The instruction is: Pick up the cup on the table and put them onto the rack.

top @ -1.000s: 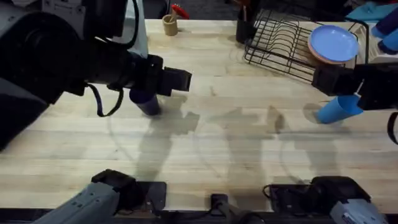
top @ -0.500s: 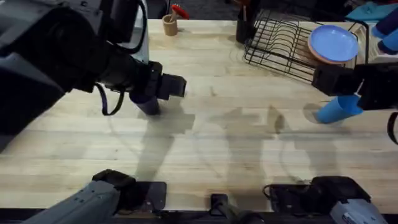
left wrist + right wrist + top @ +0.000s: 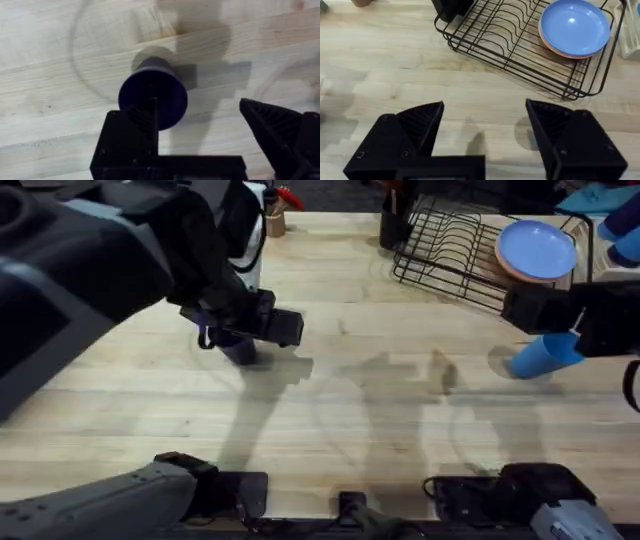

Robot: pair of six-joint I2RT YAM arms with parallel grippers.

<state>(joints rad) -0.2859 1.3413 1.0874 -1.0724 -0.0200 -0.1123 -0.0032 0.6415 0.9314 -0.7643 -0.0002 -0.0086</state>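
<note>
- The navy cup (image 3: 152, 97) stands on the table (image 3: 380, 420) at the left-centre of the overhead view, under the left gripper (image 3: 210, 137); its jaws stand apart, one finger over the cup's open mouth, the other well clear.
- The light blue cup (image 3: 545, 355) sits upright at the right of the overhead view, beside the right gripper (image 3: 485, 135), whose jaws are spread with nothing between them.
- The rack (image 3: 520, 45) sits at the upper right, holding a blue plate (image 3: 575, 25).
- Both cups look light, stiff and smooth, probably slippery; squeezing across the wall at mid-height seems safest.
</note>
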